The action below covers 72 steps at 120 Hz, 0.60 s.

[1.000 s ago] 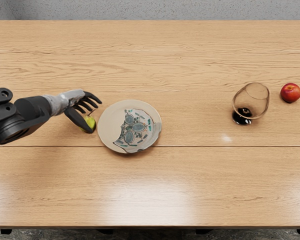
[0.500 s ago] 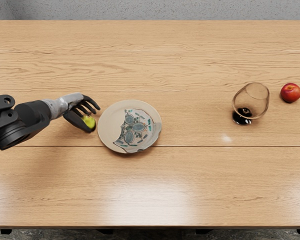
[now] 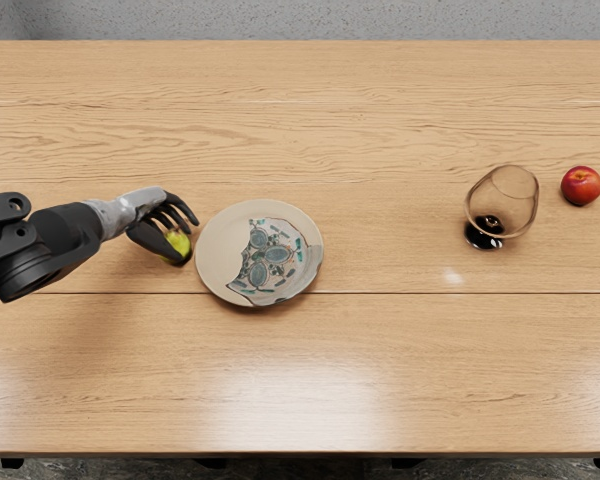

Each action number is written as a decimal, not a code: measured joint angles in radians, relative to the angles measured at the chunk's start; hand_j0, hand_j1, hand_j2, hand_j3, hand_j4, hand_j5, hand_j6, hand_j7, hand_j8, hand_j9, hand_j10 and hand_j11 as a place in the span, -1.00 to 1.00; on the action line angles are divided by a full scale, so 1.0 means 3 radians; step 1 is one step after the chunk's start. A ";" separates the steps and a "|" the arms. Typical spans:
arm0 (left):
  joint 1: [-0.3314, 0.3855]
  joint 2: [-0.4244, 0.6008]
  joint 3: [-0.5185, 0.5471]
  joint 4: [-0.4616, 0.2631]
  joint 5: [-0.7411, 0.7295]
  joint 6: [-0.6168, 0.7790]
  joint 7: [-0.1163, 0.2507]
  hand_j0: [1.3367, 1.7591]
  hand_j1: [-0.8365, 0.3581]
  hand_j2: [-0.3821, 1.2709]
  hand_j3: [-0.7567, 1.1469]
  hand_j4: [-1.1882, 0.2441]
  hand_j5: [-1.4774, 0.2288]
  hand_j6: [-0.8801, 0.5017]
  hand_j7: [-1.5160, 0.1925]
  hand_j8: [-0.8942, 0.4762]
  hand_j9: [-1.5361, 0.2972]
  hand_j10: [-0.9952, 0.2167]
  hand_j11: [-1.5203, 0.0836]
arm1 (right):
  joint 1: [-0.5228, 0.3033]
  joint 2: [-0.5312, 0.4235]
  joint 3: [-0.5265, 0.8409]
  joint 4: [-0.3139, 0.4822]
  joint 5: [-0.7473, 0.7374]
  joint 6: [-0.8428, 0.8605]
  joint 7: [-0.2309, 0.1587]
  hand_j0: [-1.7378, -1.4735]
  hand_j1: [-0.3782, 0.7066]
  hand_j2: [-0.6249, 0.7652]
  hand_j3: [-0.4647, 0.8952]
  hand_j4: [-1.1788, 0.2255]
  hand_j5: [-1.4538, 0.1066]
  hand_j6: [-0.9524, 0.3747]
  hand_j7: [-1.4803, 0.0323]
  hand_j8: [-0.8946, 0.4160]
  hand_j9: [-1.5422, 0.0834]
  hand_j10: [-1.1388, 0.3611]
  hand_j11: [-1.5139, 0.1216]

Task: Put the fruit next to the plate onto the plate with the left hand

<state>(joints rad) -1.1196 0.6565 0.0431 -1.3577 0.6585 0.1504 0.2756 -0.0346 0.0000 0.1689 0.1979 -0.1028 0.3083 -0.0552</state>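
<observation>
A small yellow-green fruit (image 3: 180,243) lies on the table just left of a round plate (image 3: 216,236) with a blue-green pattern at its middle. My left hand (image 3: 166,229) reaches in from the left edge, and its dark fingers curl over and around the fruit, not yet closed on it. The fruit still rests at table level, beside the plate's left rim. The right arm does not show.
A tilted stemmed glass (image 3: 500,204) with a dark residue stands at the right of the table. A red apple (image 3: 581,185) lies beyond it near the right edge. The table's front edge runs along the bottom.
The left hand's fingers have curled only slightly and are still open around the fruit. The forearm has sunk slightly lower in the view. The fruit has barely shifted.
</observation>
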 joint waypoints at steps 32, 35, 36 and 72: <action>-0.0001 0.0009 0.0002 0.0000 -0.0008 -0.0002 -0.0001 0.50 -0.12 -0.28 -0.20 -0.19 -0.21 -0.59 -0.17 -0.36 -0.22 -0.31 -0.13 | 0.0001 0.0000 0.0000 0.0000 0.0000 0.0000 0.0000 -0.40 -0.95 -0.10 -0.32 0.68 0.86 0.44 0.96 0.37 0.90 0.52 0.85; 0.0004 0.0010 0.0002 0.0000 -0.0006 -0.0001 -0.0001 0.50 -0.11 -0.26 -0.20 -0.21 -0.22 -0.60 -0.18 -0.37 -0.23 -0.32 -0.14 | 0.0001 0.0000 0.0000 0.0000 0.0000 0.0000 0.0000 -0.40 -0.95 -0.10 -0.32 0.68 0.86 0.44 0.96 0.37 0.90 0.52 0.85; 0.0002 0.0010 0.0002 0.0000 -0.0006 -0.0001 -0.0001 0.50 -0.11 -0.25 -0.20 -0.21 -0.22 -0.60 -0.18 -0.37 -0.23 -0.32 -0.15 | 0.0001 0.0000 0.0000 0.0000 0.0000 0.0000 0.0000 -0.40 -0.95 -0.10 -0.32 0.68 0.86 0.44 0.96 0.37 0.90 0.52 0.85; -0.0001 0.0005 0.0003 -0.0004 -0.0011 -0.0009 -0.0008 0.51 -0.13 -0.07 -0.20 -0.29 -0.30 -0.67 -0.25 -0.42 -0.30 -0.38 -0.22 | 0.0001 0.0000 0.0000 0.0000 0.0000 0.0000 0.0000 -0.40 -0.95 -0.10 -0.32 0.68 0.86 0.44 0.96 0.37 0.90 0.52 0.85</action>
<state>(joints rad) -1.1198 0.6581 0.0442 -1.3588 0.6552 0.1478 0.2732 -0.0343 0.0000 0.1690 0.1979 -0.1028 0.3083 -0.0552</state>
